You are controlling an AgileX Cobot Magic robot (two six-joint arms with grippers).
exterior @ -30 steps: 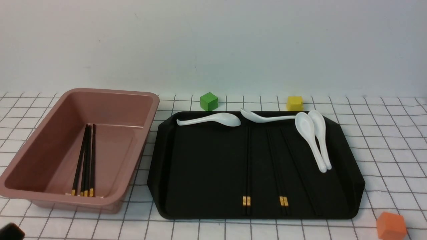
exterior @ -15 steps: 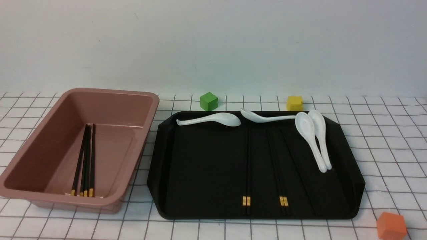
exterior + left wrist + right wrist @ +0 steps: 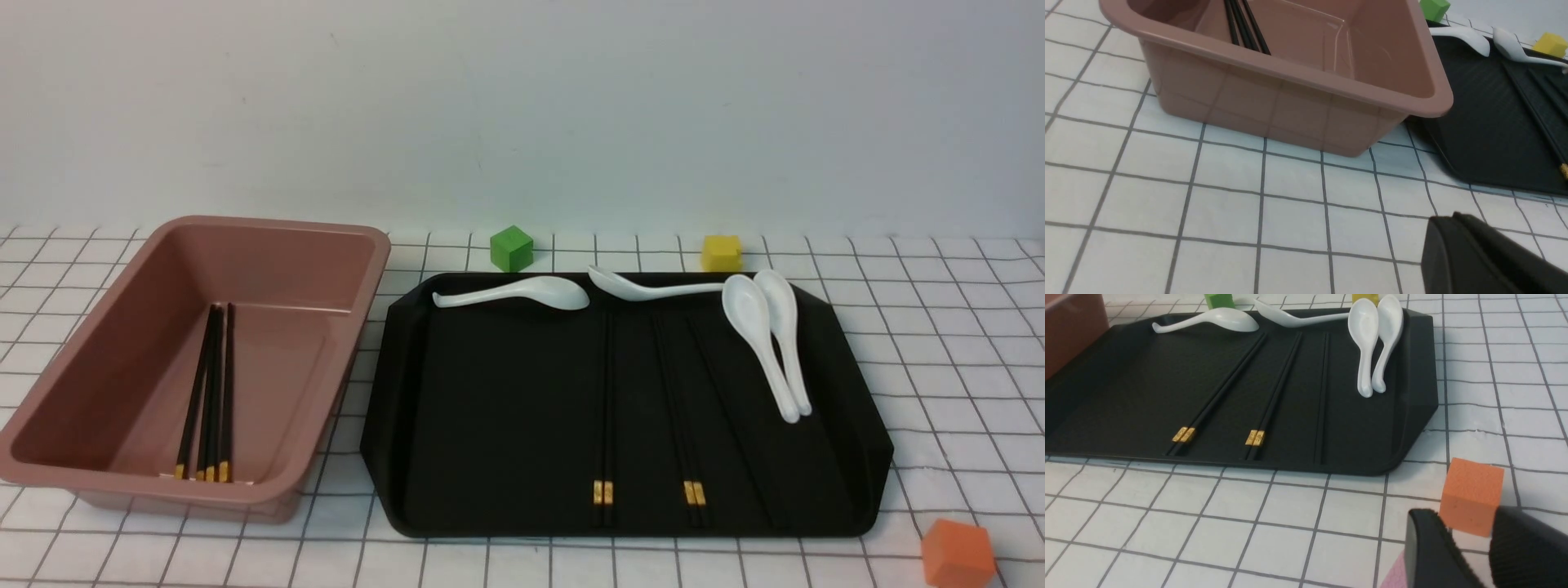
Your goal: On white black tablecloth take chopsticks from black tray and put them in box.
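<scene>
The pinkish-brown box (image 3: 269, 224) stands at the left on the gridded tablecloth (image 3: 939, 367), with several black chopsticks (image 3: 211, 392) lying in it; the left wrist view shows them too (image 3: 1245, 24). The black tray (image 3: 490, 408) lies to its right. On it lie two gold-banded chopstick pairs (image 3: 605, 408) (image 3: 676, 408) and a single dark chopstick (image 3: 735, 425). Neither gripper shows in the front view. My left gripper (image 3: 1447, 218) is shut and empty, low over the cloth in front of the box (image 3: 1290, 110). My right gripper (image 3: 1466, 522) is open and empty, just short of an orange cube (image 3: 1472, 494), near the tray's front right corner (image 3: 1404, 449).
Several white spoons (image 3: 522, 292) (image 3: 653, 287) (image 3: 763, 343) lie along the tray's far edge and right side. A green cube (image 3: 511, 248) and a yellow cube (image 3: 722, 252) stand behind the tray. The orange cube (image 3: 957, 554) sits at the front right.
A black part of my left gripper showed at the front view's lower left corner a second ago; it has moved out of that view. Nothing else has moved.
</scene>
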